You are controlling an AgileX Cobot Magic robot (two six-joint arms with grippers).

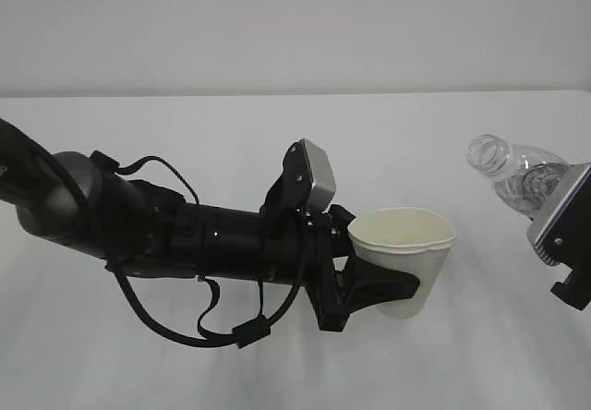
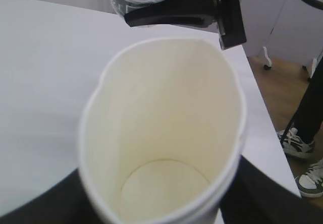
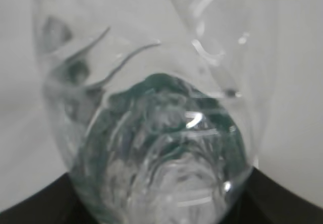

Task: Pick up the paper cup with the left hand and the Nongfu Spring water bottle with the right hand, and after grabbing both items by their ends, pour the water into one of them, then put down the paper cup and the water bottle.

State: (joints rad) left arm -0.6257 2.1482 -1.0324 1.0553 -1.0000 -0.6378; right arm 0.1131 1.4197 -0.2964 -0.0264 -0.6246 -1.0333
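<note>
Paper cup [image 1: 404, 260] clasped in left gripper [image 1: 383, 281], tilted Nongfu Spring water bottle [image 1: 513, 174] in right gripper [image 1: 565, 244]; pouring and set-down pending.

exterior: slanted front view | wrists: close, each facing its held object

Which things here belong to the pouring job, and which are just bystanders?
Job:
- cup, gripped by the left gripper, empty inside
- bottle, held tilted by the right gripper, uncapped

Bystanders:
- table
- someone's sneakers on the floor, left wrist view
</note>
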